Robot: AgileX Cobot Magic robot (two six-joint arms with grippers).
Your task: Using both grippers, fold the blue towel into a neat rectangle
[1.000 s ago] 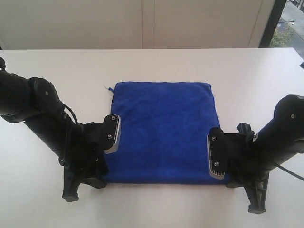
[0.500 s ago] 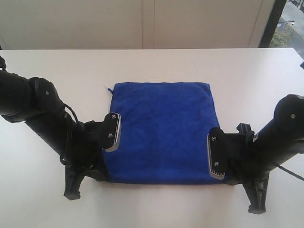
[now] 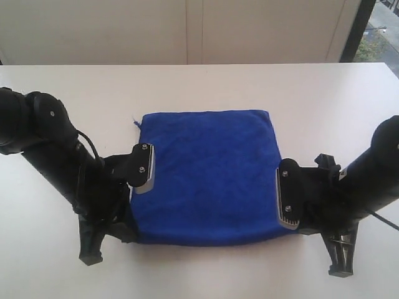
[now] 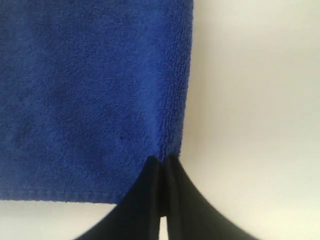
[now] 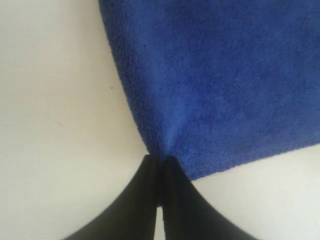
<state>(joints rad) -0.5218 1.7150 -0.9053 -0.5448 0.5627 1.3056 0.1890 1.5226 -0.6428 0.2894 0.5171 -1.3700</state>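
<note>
The blue towel (image 3: 209,174) lies spread on the white table (image 3: 324,99), roughly square, with its near edge towards the two arms. My left gripper (image 3: 128,229) is at the towel's near left corner. In the left wrist view its black jaws (image 4: 161,159) are pressed together on the towel (image 4: 90,90) at its side edge, close to the corner. My right gripper (image 3: 298,228) is at the near right corner. In the right wrist view it is (image 5: 159,159) shut on the corner of the towel (image 5: 225,75) in the same way. The fingertips are hidden in the exterior view.
Bare white tabletop (image 3: 75,87) surrounds the towel on all sides. A pale wall (image 3: 187,31) runs along the table's far edge, and a dark window frame (image 3: 356,28) stands at the far right. The black arm bodies (image 3: 43,143) flank the towel.
Both grippers have shut on the towel's near corners. The arms have risen slightly, and the towel's near edge has lifted at its corners with them.
</note>
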